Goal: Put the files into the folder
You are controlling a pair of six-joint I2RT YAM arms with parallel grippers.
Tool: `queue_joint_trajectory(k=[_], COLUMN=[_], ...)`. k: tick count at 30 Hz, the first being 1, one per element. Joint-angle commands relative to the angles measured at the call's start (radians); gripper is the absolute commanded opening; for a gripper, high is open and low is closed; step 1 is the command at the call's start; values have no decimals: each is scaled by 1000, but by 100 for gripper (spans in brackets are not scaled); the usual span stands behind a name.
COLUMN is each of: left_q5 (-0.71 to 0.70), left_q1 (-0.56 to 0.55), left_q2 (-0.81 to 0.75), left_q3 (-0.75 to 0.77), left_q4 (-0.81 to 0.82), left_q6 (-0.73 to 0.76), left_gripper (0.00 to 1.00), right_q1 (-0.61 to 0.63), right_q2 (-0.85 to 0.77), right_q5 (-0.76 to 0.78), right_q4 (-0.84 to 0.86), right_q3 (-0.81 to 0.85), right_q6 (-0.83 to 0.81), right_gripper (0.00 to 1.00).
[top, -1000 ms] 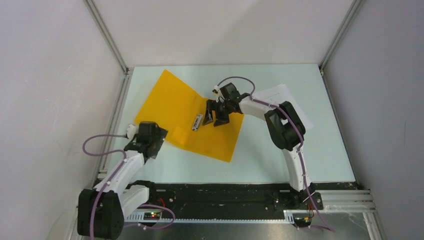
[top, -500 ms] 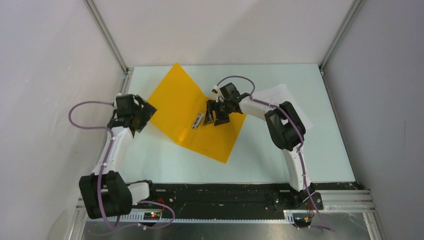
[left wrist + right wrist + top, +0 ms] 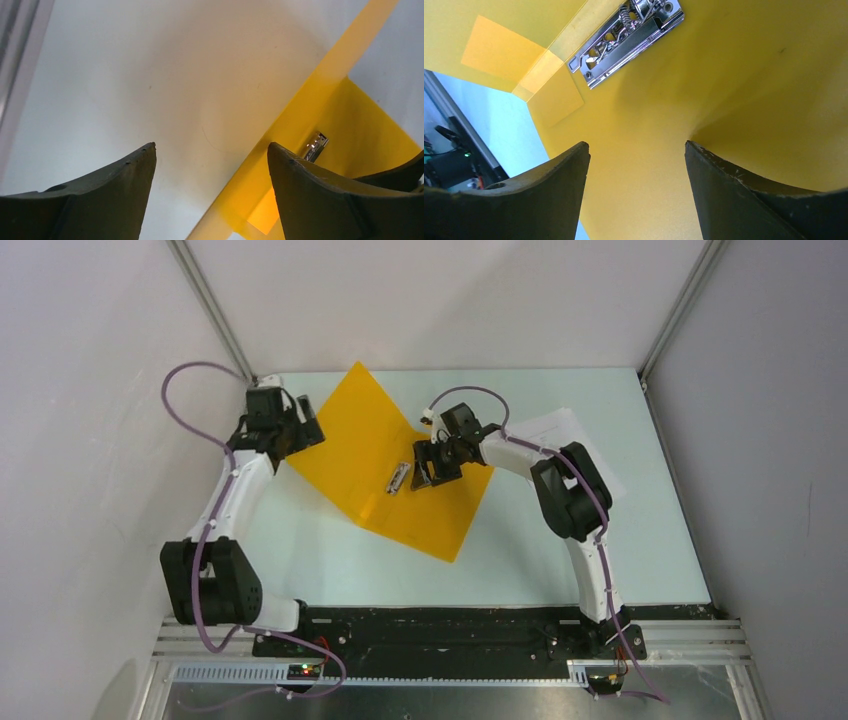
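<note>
**Both jaws open; folder spread on the surface, files off to the right**

Left jaws are wide apart and grip nothing. In the left wrist view we see both dark fingers (image 3: 100,200) with bare pale surface (image 3: 150,75) between them. The thin edge of the left cover (image 3: 300,100) runs diagonally past the inner side of the right-hand finger. We can't tell whether the cover touches that finger.

Right jaws are also apart with nothing clamped. In the right wrist view the fingers (image 3: 749,200) frame plain yellow right cover (image 3: 664,125). The fingertips are in view, but we can't tell whether they press on the cover.

The folder (image 3: 440,520) is orange-yellow and lies open at the far middle-left of the surface (image 3: 560,540). Its left cover (image 3: 350,435) looks tilted up, and the left jaws sit at that cover's outer left edge, at the end of the left arm (image 3: 235,495). The right cover lies flat.

The metal clip (image 3: 397,480) sits at the spine. It is shiny in the right wrist view (image 3: 626,40) and just visible in the left wrist view (image 3: 315,145). The right jaws hang over the right cover just beside the clip.

The files (image 3: 555,425) are white sheets on the surface to the right of the folder, well apart from it. They are partly hidden under the right arm (image 3: 565,490), and neither cover has paper on it.
</note>
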Motion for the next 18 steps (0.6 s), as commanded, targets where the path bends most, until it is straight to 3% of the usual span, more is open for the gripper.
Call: queue_joint_trajectory(k=[1,6,13,16,17,18], left_q5=[-104,-204,-171,-135,-130,-114], left_q1=[-106,-254,-280,-279,-272,-268], left_q2=[14,69,265,283,281,271], left_q3=[110,224,419,435,429,414], left_q4=[14,15,-71,-114,-117,-120], left_q6=[273,597,648,605,572,554], left_gripper=[87,88,83,63,46,37], right_q1=[15,38,47,45,43,40], right_q2=[35,24,-25,-46,-57,-71], right_q5=[110,95,103,109,110,112], right_q4=[-59,-65,-60,-61,-62,-64], right_q3=[29,25,-35,-56,-60,-73], right_q6=[-120,-178,-224,-243,-248,-253], right_gripper=[76,76,76,77,77,77])
